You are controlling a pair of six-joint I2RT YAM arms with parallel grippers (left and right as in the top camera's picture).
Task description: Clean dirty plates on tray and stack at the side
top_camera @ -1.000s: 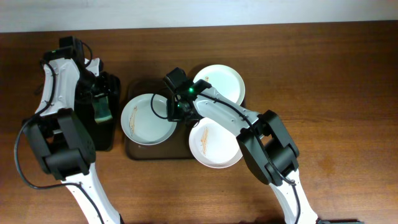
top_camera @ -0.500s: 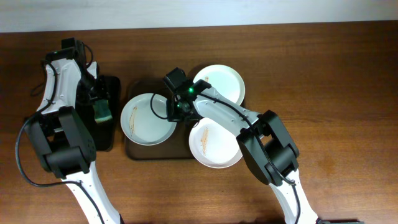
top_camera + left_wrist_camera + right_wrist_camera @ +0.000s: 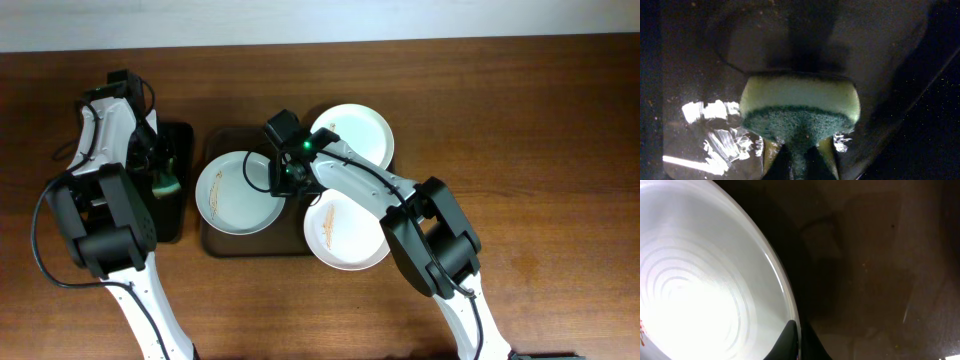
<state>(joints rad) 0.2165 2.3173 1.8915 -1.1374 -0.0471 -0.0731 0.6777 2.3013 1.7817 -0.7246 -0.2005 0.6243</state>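
The dark brown tray (image 3: 250,247) holds three plates. The pale left plate (image 3: 238,195) carries an orange-brown streak, and my right gripper (image 3: 284,178) is shut on its right rim. In the right wrist view the dark fingers pinch that plate (image 3: 700,295) at its edge, right gripper (image 3: 799,342). A white plate (image 3: 355,135) lies at the back right, and a streaked white plate (image 3: 345,232) overhangs the front right. My left gripper (image 3: 160,172) is shut on a green sponge (image 3: 800,107), left gripper (image 3: 799,162).
A smaller glossy black tray (image 3: 178,215) lies left of the brown one, under the sponge (image 3: 166,184). Its wet surface (image 3: 705,120) glints below the sponge. Bare wooden table (image 3: 520,150) stretches to the right of the plates.
My left gripper has closed on the green sponge over the black tray and shifted slightly. The right gripper and the plates have not moved.
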